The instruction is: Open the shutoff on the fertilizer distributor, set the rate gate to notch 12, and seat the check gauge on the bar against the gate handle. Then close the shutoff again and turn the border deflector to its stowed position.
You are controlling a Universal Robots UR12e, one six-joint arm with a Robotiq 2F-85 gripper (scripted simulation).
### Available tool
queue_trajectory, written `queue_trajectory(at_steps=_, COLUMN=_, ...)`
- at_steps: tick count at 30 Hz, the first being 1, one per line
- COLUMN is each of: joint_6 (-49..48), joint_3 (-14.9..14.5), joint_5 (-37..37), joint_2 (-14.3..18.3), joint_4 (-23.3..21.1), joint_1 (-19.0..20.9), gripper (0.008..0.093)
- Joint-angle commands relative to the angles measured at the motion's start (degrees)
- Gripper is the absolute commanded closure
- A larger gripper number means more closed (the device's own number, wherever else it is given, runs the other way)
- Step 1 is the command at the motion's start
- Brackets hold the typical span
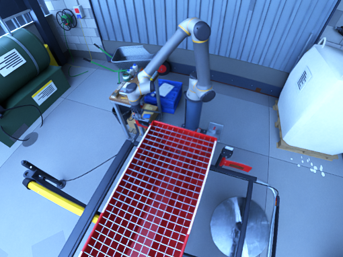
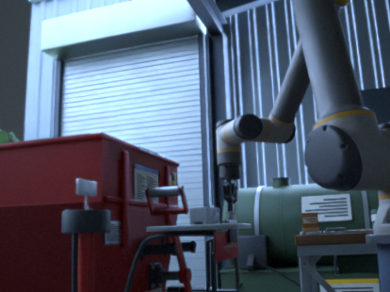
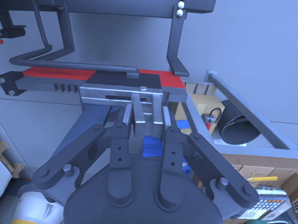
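Observation:
The notched bar (image 3: 59, 87) is partly hidden behind a grey metal block (image 3: 120, 94) that sits on it, and I cannot tell which notch the block stands at. An upright grey handle (image 3: 146, 113) projecting from that block is clamped in my gripper (image 3: 146, 118), which is closed around it. The gripper (image 2: 230, 207) hangs straight down at the arm-side end of the red hopper (image 1: 158, 188) of the distributor. A red lever (image 2: 166, 198) stands on the hopper's end wall, left of the gripper (image 1: 137, 116).
Behind the work stand a corrugated wall, a roller door and a green tank (image 2: 301, 216). A cart (image 1: 129, 90) with small items and a blue crate (image 1: 166, 94) sit beside the arm's base. The spreading disc (image 1: 239, 225) lies under the frame beside the hopper.

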Motion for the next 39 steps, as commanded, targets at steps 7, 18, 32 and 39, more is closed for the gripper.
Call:
queue_trajectory(at_steps=7, joint_6=0.26, joint_3=0.24, joint_5=-0.17, joint_2=-0.15, joint_4=-0.24, joint_1=0.22, gripper=0.0934)
queue_trajectory(at_steps=18, joint_6=0.80, joint_3=0.78, joint_5=-0.17, joint_2=-0.58, joint_4=-0.35, joint_1=0.77, gripper=0.0934)
queue_trajectory(at_steps=32, joint_6=1.51, joint_3=1.45, joint_5=-0.17, joint_2=-1.11, joint_4=-0.49, joint_1=1.47, gripper=0.0934)
queue_trajectory(at_steps=39, joint_6=1.87, joint_3=1.77, joint_5=-0.17, joint_2=-1.37, joint_4=-0.56, joint_1=1.83, gripper=0.0934)
